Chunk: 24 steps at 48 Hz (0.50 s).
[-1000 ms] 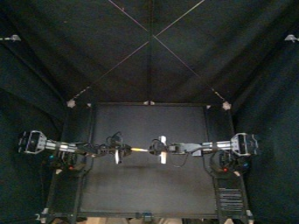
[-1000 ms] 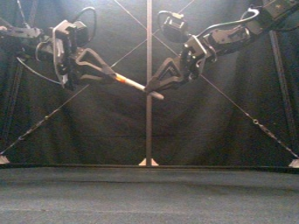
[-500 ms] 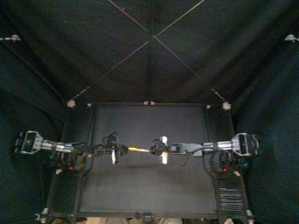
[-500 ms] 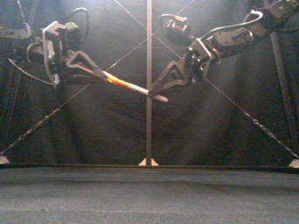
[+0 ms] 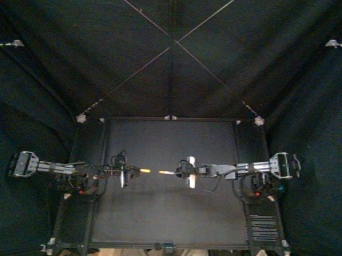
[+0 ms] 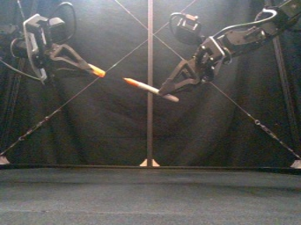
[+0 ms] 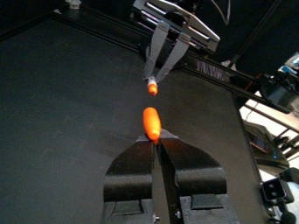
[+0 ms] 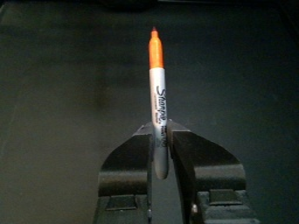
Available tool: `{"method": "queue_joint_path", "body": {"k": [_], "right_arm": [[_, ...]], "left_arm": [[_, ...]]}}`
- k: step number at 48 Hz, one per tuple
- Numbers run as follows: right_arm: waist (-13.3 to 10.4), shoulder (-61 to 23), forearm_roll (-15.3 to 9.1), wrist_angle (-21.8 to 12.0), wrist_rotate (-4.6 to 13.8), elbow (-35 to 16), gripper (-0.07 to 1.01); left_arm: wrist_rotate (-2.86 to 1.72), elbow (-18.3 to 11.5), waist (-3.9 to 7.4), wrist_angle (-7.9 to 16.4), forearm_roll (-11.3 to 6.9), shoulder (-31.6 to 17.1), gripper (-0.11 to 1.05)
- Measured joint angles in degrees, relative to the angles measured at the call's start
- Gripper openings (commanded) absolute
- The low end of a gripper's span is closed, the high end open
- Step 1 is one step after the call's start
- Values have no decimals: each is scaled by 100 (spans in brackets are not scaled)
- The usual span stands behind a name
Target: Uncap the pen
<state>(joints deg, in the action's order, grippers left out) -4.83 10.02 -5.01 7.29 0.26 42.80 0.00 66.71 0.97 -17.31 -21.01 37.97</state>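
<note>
The pen is in two pieces, held in the air above the table. My left gripper (image 6: 84, 64) is shut on the orange cap (image 6: 97, 70), which shows large in the left wrist view as the cap (image 7: 151, 122) at the left gripper (image 7: 158, 145). My right gripper (image 6: 178, 83) is shut on the pen's pale barrel (image 6: 146, 88), its orange tip end pointing toward the cap. The right wrist view shows the pen (image 8: 159, 86) standing out from the right gripper (image 8: 160, 134). A short gap separates cap and tip. From above, the pen (image 5: 166, 173) lies between both grippers.
The black table (image 5: 171, 215) lies well below both grippers. The back curtain hangs behind the arms.
The cap has come off the pen. My left gripper pulled away to the left with the cap, and the right gripper kept the barrel, leaving a gap between them.
</note>
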Motion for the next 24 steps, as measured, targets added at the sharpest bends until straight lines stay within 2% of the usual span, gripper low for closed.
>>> {"method": "queue_joint_path", "body": {"k": [24], "right_arm": [[9,44,0,0,9,44,48]], "left_arm": [[0,79,-9,88,0,97,38]]}}
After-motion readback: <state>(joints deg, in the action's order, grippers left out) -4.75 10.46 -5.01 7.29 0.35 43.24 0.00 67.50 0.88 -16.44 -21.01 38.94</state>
